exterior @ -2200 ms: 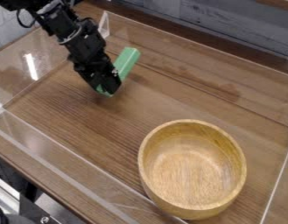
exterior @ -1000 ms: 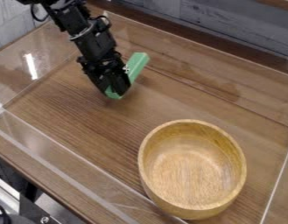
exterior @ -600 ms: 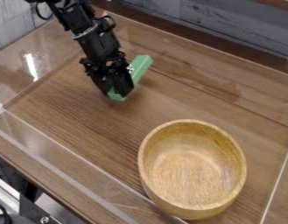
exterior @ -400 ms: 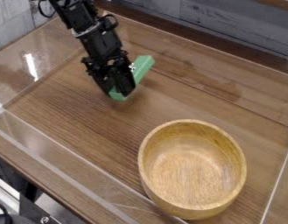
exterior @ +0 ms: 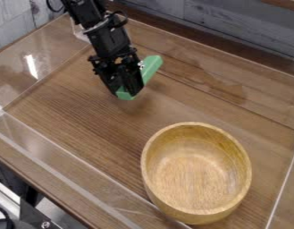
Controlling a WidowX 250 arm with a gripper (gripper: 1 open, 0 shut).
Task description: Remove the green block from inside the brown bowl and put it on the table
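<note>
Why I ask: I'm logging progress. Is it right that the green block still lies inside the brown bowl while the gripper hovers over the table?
Not quite. The camera view shows the brown bowl empty; the green block is clamped in the gripper, which hovers low over the table.

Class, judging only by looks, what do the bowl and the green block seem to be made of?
Brown bowl: apparently wood, matte light-brown, with visible grain lines and a thick rim. Green block: probably plastic or painted wood; uniform bright green, smooth, no grain showing.
</note>
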